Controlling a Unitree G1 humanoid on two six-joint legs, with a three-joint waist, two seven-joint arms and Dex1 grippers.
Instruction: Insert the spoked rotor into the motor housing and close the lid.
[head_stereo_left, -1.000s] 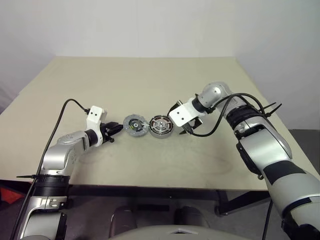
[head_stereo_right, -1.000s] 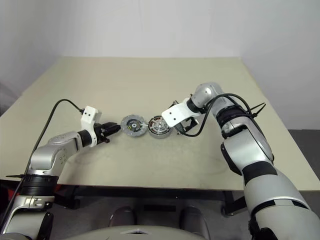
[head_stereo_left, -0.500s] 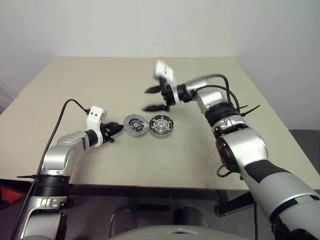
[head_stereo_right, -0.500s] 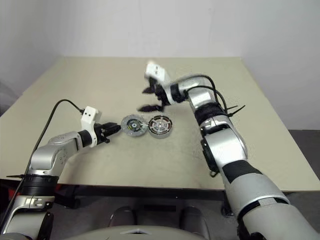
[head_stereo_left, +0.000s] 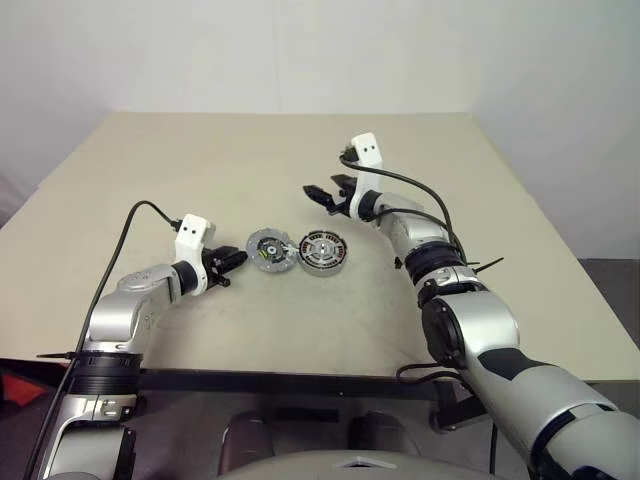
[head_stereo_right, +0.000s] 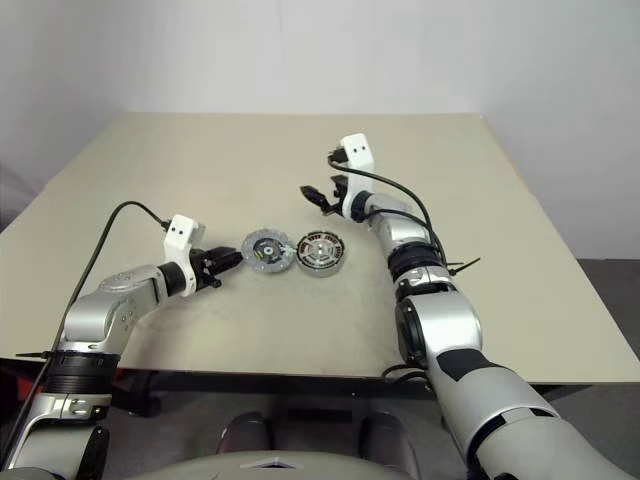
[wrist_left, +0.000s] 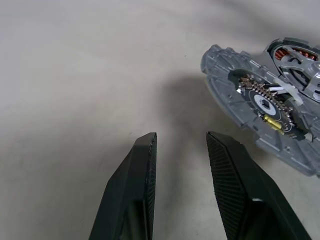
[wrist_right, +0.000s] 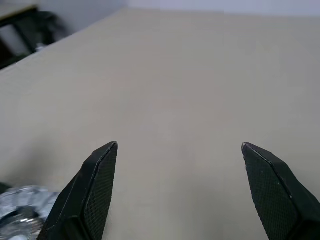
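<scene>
Beige table (head_stereo_left: 200, 160); lid (head_stereo_left: 270, 250) touching motor housing (head_stereo_left: 323, 252)

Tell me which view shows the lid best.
The left wrist view: the lid lies close up, its dark inside, small parts and rim plain, just beyond the left gripper. The eye views show it as a small disc beside the housing.

One lid (head_stereo_left: 270, 250), one motor housing (head_stereo_left: 324, 253), one table (head_stereo_left: 200, 160).
</scene>
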